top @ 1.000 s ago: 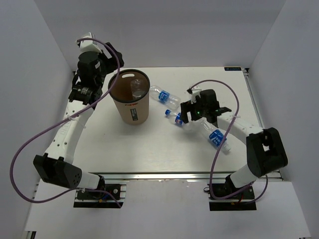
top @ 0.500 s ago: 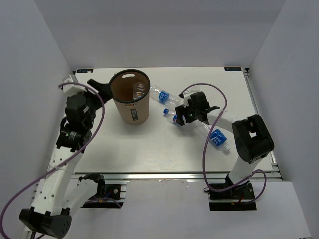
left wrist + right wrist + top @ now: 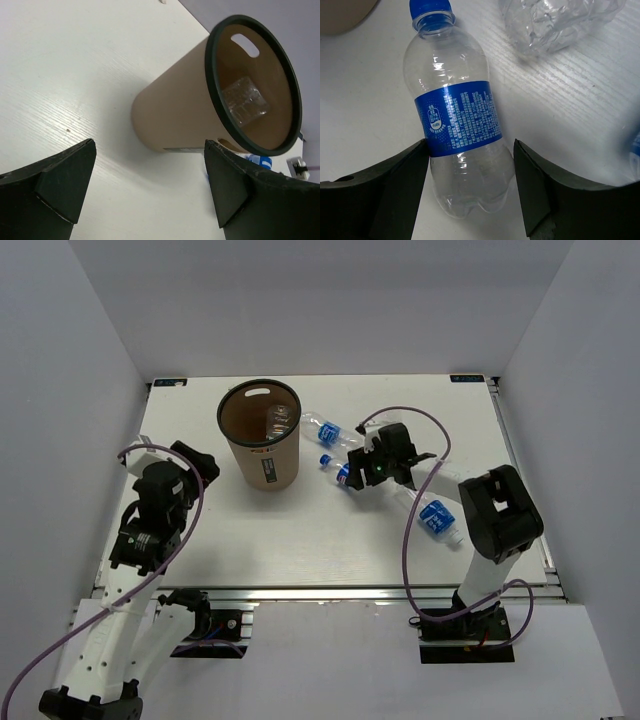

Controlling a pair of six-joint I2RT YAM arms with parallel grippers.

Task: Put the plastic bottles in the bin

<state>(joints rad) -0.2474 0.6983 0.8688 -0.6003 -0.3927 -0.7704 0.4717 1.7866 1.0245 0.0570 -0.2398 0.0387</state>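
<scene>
We hold our right gripper (image 3: pixel 470 155) pinched across the bottle (image 3: pixel 457 120) lying between its jaws on the bench (image 3: pixel 570 100), ready to lift, while our left gripper (image 3: pixel 150 185) hangs wide open, empty, the bin (image 3: pixel 175 110) ahead of it.

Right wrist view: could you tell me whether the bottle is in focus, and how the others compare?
Right wrist: bottle sharp, small glints on the plastic. Left wrist: bin sharp, casting a soft shadow. Top external: even light, little glare.

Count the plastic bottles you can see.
5 plastic bottles: one inside the bin, one lying right of it, one between the right gripper's fingers, one beside the right arm, one at the right edge of the right wrist view. More may hide in the bin.
</scene>
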